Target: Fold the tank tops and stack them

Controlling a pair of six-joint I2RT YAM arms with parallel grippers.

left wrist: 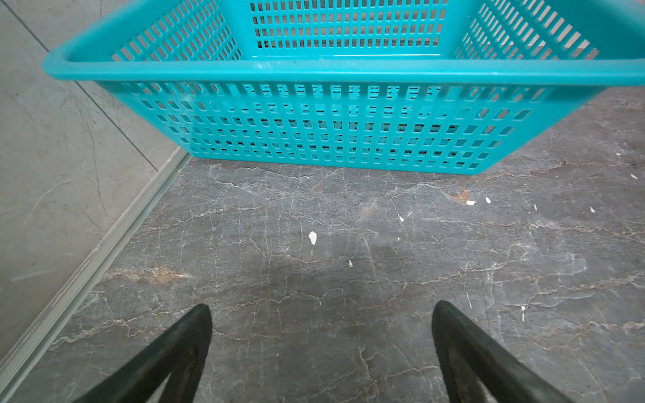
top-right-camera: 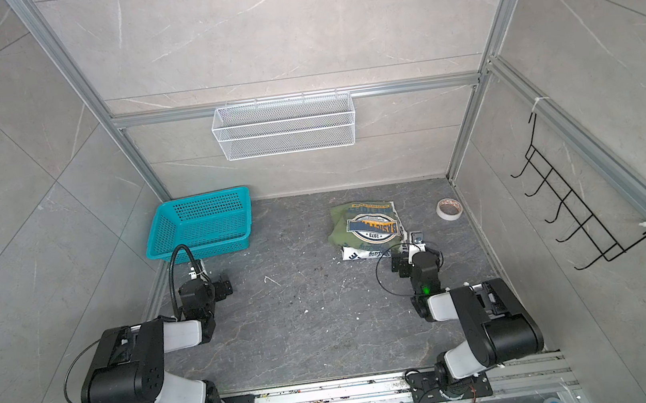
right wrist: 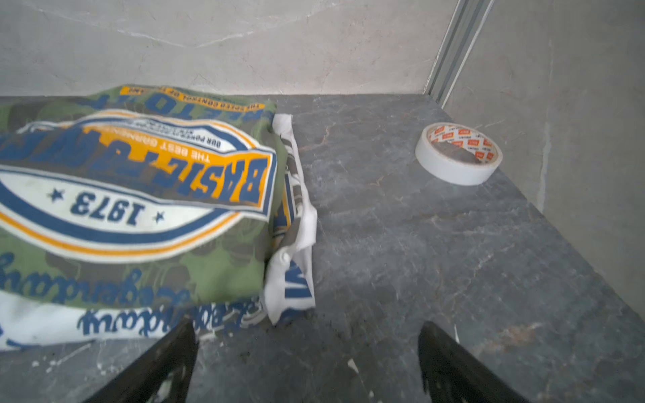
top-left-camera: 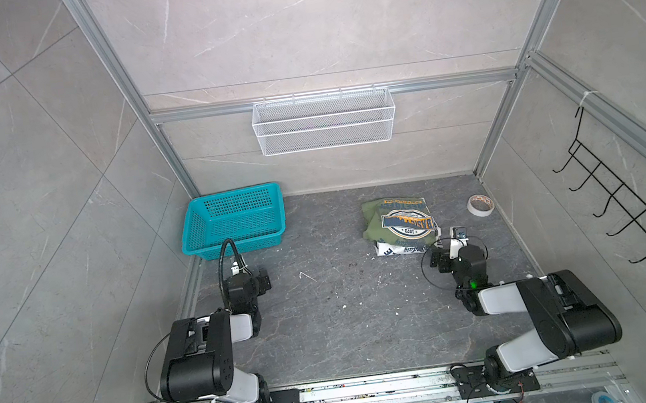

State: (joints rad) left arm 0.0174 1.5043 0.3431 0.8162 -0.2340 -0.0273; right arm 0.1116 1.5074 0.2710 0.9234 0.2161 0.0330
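Observation:
The tank tops lie as one folded stack at the back right of the dark floor in both top views. The olive green tank top [top-left-camera: 394,219] [top-right-camera: 362,222] [right wrist: 139,195], its round navy-orange badge facing up, rests on the white tank top [top-left-camera: 391,249] [top-right-camera: 355,254] [right wrist: 42,324], whose edge sticks out along the near side. My right gripper [right wrist: 307,328] stands open just in front of the stack's near right corner, holding nothing. My left gripper [left wrist: 321,310] is open over bare floor, facing the basket, far from the stack.
A teal plastic basket [top-left-camera: 233,222] [top-right-camera: 200,226] [left wrist: 331,71] sits at the back left, close in front of my left gripper. A roll of white tape [top-left-camera: 480,205] [top-right-camera: 448,209] [right wrist: 457,157] lies near the right wall. A white wire shelf [top-left-camera: 324,121] hangs on the back wall.

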